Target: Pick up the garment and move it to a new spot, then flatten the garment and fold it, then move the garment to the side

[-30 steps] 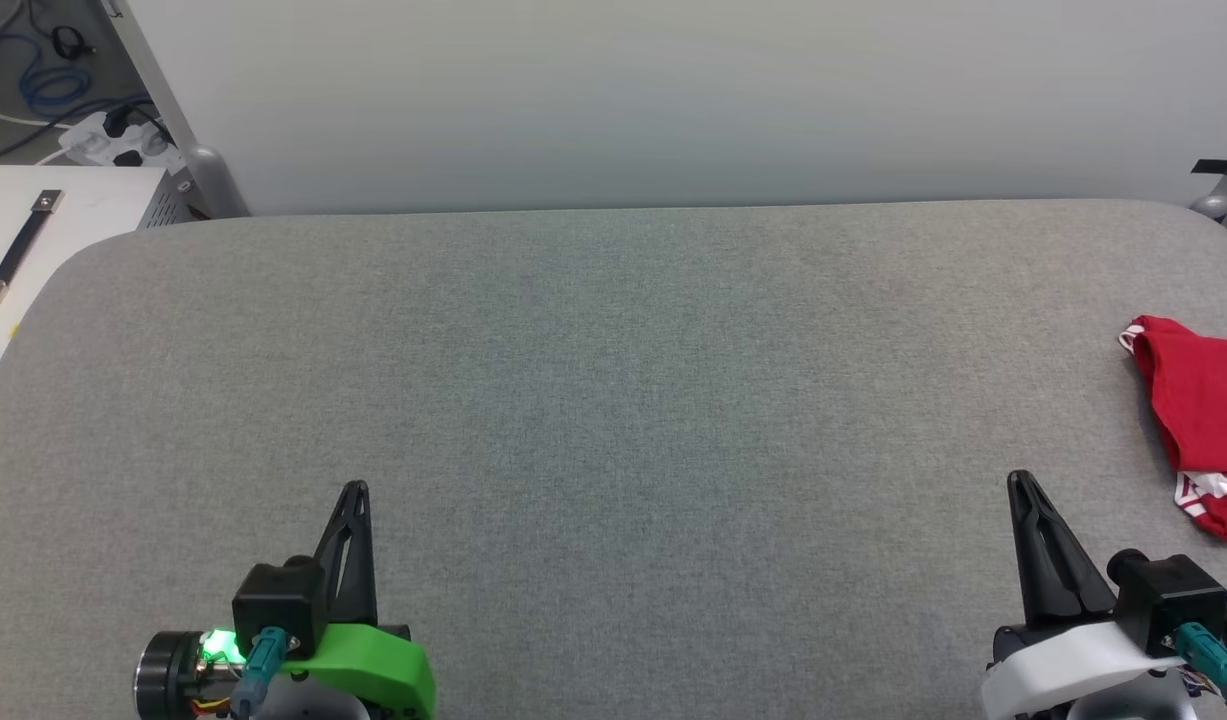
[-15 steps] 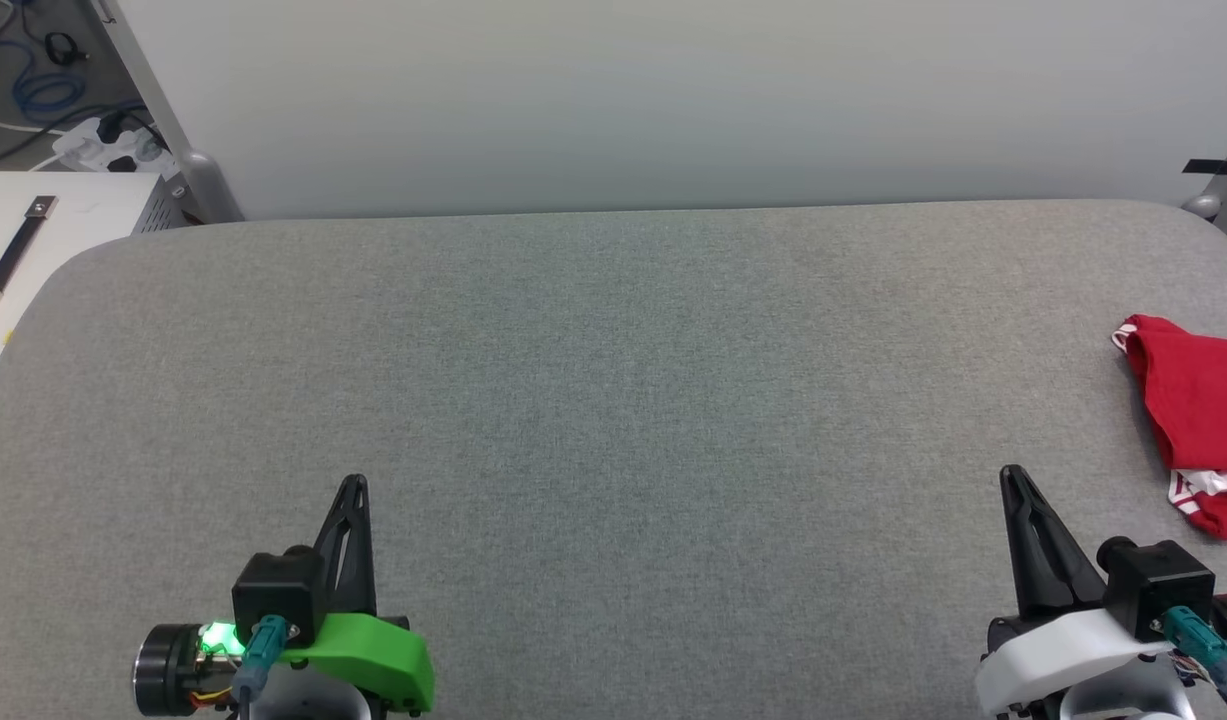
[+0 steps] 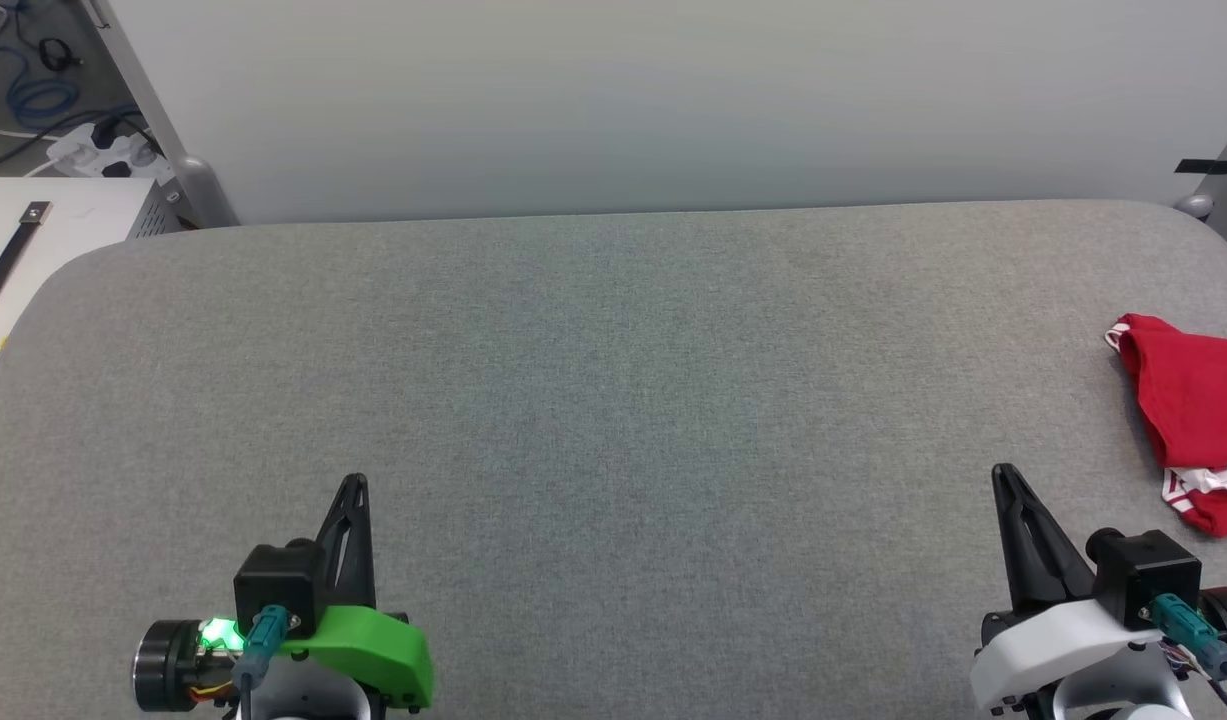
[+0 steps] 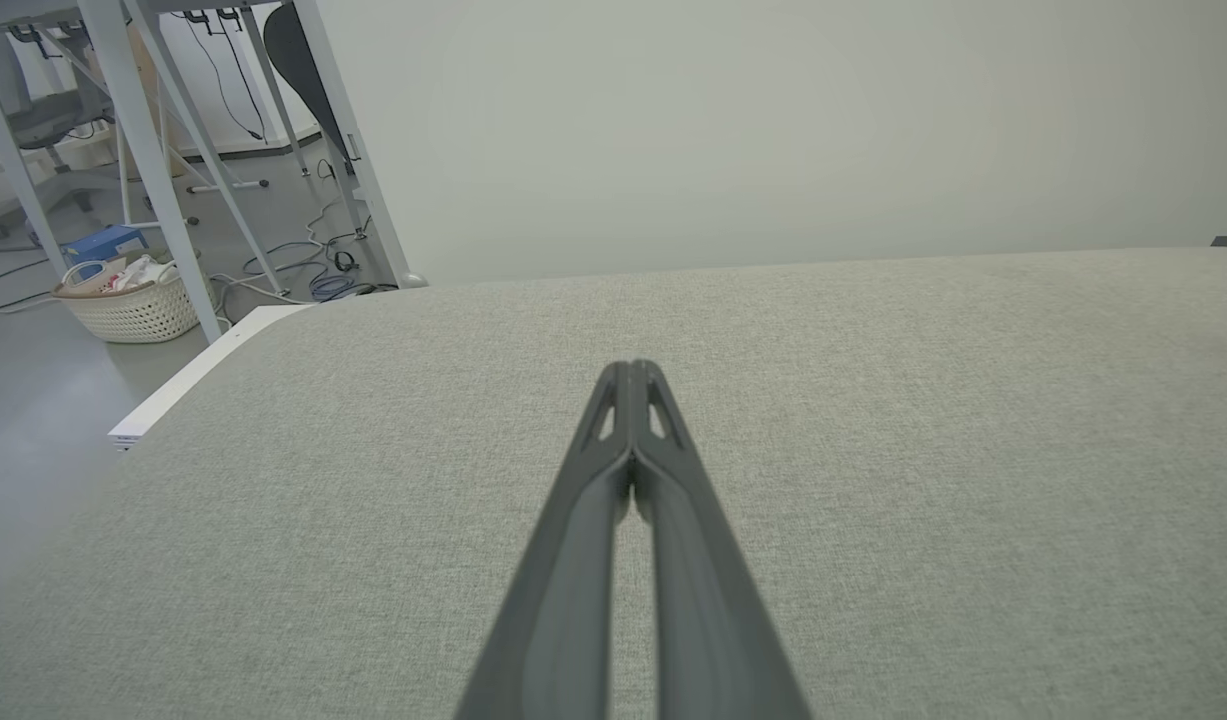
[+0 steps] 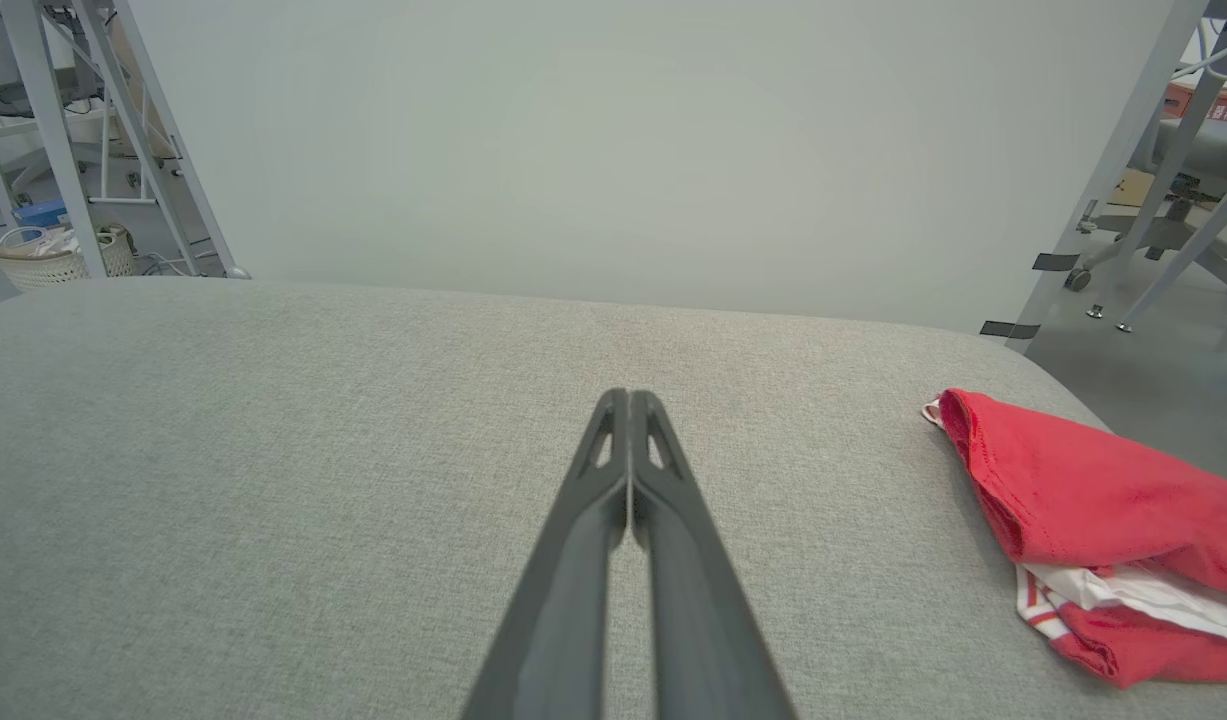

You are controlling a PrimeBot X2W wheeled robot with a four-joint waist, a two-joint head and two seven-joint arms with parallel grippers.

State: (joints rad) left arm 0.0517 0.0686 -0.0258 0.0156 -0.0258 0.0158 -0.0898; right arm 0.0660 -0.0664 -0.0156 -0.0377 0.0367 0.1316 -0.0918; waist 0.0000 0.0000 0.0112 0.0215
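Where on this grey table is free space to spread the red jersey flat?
The whole middle of the table is bare, from the left jaws to the right jaws and back to the pale wall. Only the right edge is taken: the folded jersey lies there.

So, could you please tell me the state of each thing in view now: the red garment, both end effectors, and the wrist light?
garment: folded in a stack near the right end of the table, not held.
left end effector: shut, holding nothing.
right end effector: shut, holding nothing, clear of the garment.
green light: lit.
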